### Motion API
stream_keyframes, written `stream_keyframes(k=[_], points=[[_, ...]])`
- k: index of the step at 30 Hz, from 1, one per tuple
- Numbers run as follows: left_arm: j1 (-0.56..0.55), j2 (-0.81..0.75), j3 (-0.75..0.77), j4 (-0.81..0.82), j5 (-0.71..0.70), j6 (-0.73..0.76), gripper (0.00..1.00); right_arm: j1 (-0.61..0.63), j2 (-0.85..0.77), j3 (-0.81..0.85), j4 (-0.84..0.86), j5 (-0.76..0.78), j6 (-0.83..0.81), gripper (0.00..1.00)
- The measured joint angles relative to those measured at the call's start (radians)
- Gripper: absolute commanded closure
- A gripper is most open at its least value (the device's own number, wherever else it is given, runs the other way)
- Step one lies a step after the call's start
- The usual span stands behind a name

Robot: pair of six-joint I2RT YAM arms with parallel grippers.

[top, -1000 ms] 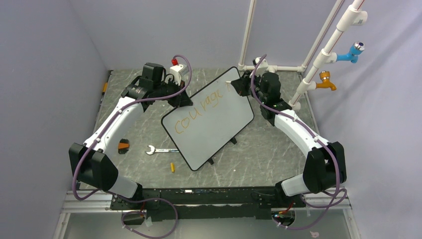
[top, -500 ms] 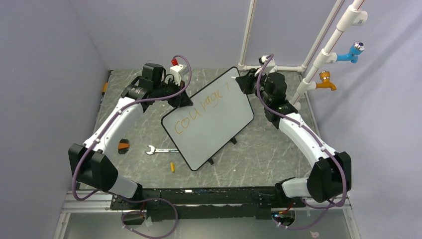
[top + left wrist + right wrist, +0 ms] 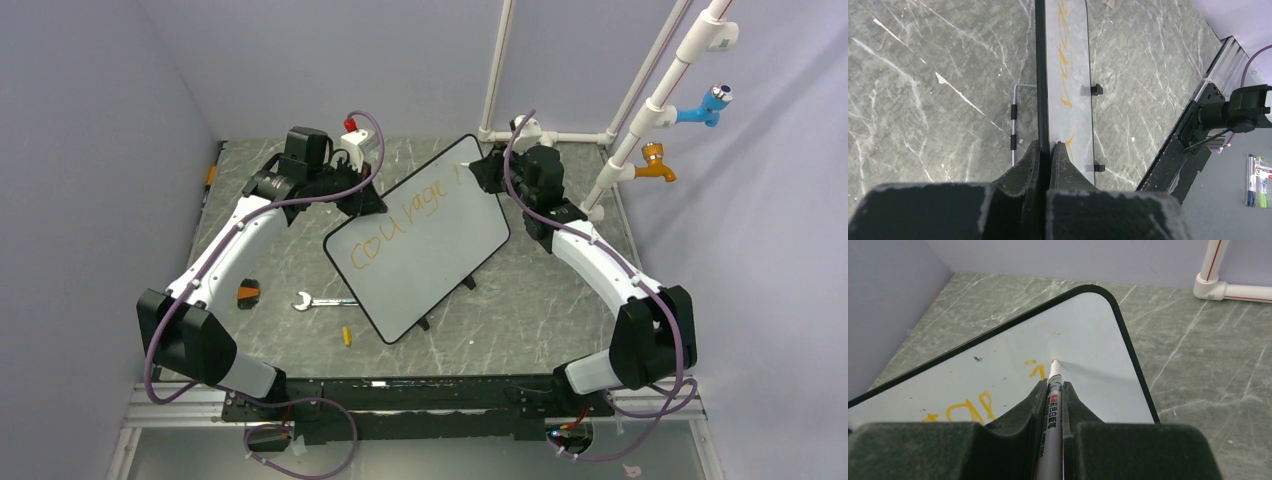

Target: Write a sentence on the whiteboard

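The whiteboard [image 3: 430, 250] stands tilted on the table, its black rim turned diagonally. My left gripper [image 3: 370, 203] [image 3: 1049, 145] is shut on the board's upper left edge, one finger on each face. The sentence [image 3: 400, 215] so reads as orange letters, roughly "courage", plus a short stroke [image 3: 1035, 369] near the far corner. My right gripper [image 3: 482, 170] [image 3: 1054, 382] is shut on a silver marker [image 3: 1052, 410]. Its white tip [image 3: 1054, 361] touches the board just right of that stroke.
A wrench [image 3: 320, 301], a small yellow piece [image 3: 347, 336] and an orange-and-black object [image 3: 248, 293] lie on the marble table left of the board. White pipes with a blue tap [image 3: 708, 105] and an orange tap [image 3: 655, 165] rise at the back right.
My right gripper drew back from the board to the right, then returned with the marker tip at the far corner. The left gripper and the board have not moved.
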Motion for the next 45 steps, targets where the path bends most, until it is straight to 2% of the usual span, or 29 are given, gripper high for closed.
stream_keyframes(k=[8,18,24,45], points=[[0.0,-0.001,0.0,-0.004,-0.005,0.0,1.0,0.0,0.007,-0.013,0.019,0.0,0.0,1.0],[0.006,-0.001,-0.009,-0.019,-0.025,-0.015,1.0,-0.002,-0.006,-0.139,0.051,0.0,0.016,1.0],[0.006,-0.001,-0.009,-0.019,-0.026,-0.018,1.0,-0.002,-0.008,-0.139,0.051,0.0,0.019,1.0],[0.005,-0.001,-0.009,-0.015,-0.019,-0.015,1.0,0.0,0.064,0.04,-0.005,0.008,0.0,1.0]])
